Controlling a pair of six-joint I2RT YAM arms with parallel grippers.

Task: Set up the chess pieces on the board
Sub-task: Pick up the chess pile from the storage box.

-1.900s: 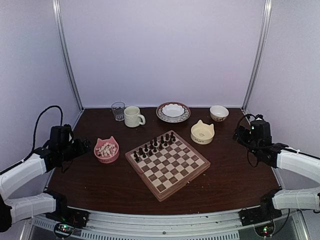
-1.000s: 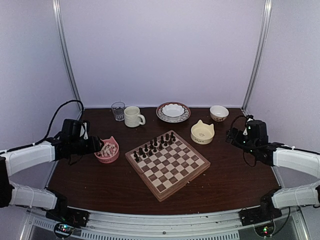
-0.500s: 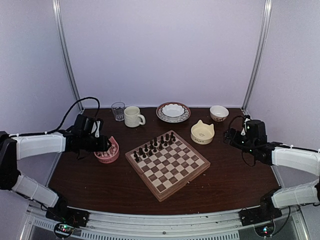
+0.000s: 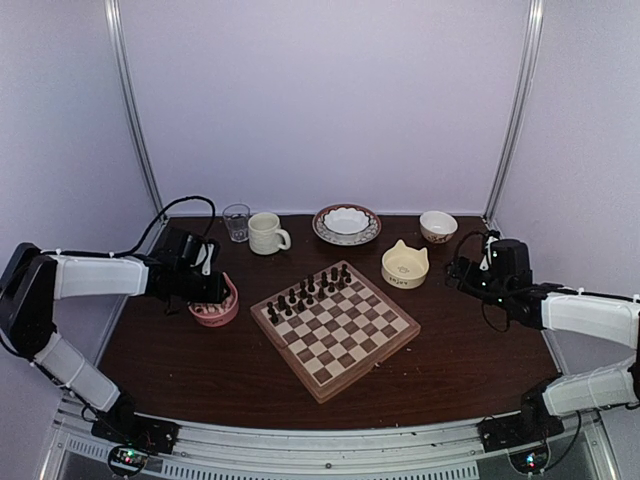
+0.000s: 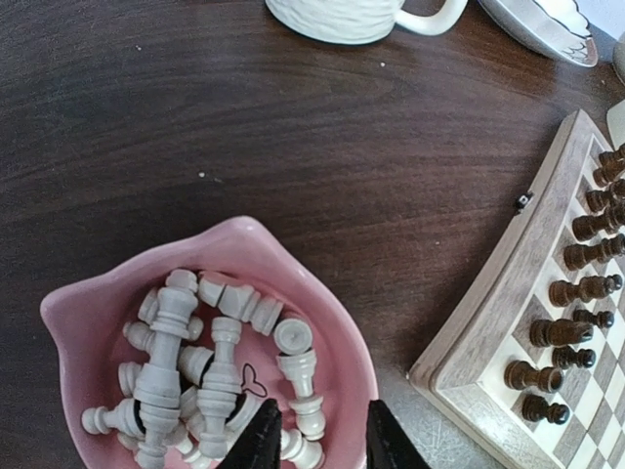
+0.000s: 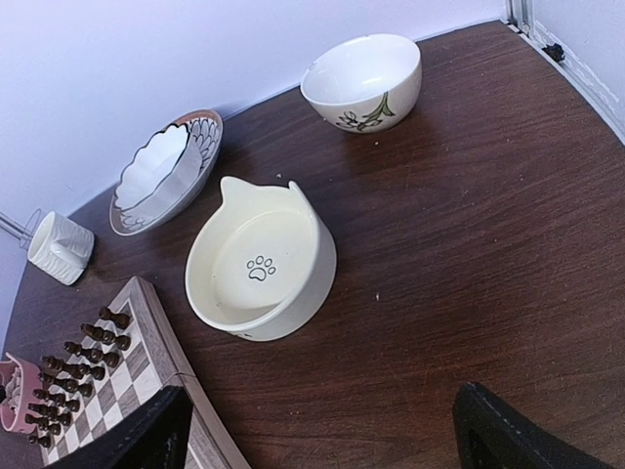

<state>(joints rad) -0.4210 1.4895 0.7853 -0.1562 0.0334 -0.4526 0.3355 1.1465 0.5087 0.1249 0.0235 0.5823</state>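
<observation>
Left fingers (image 5: 256, 445) narrow-gapped inside pink cat-shaped ceramic bowl (image 5: 244, 233), grip unclear. Tangled cream-white chess pieces (image 5: 220, 362) between tips: risk of double pick, slip, bowl drag. Right fingers (image 6: 146, 435) wide apart, empty.

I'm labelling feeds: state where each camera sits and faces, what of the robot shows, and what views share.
Top external: above and behind the robot, looking down at the board; both arms show.
Left wrist: on the left arm, looking down into the pink bowl of chess pieces; its jaws show at the bottom edge.
Right wrist: on the right arm, looking across at the paw-print bowl; wide-apart jaws fill the bottom corners.
Shared: all three show the mug and the board's dark pieces.
</observation>
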